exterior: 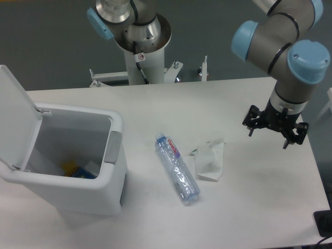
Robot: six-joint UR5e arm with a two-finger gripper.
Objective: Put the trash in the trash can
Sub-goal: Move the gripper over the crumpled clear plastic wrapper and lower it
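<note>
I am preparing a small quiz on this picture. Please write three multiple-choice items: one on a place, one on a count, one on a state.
1. Where does the crushed clear plastic bottle lie?
A. between the white boxy plastic bin and the crumpled whitish wrapper
B. inside the bin
C. in the gripper

2. How many trash items lie on the white table?
A. one
B. two
C. four

3. The bin's flip lid is:
A. shut
B. missing
C. open

Answers: 1 A, bin left of it, wrapper right. 2 B, bottle and wrapper. 3 C, lid stands up, inside visible.
</note>
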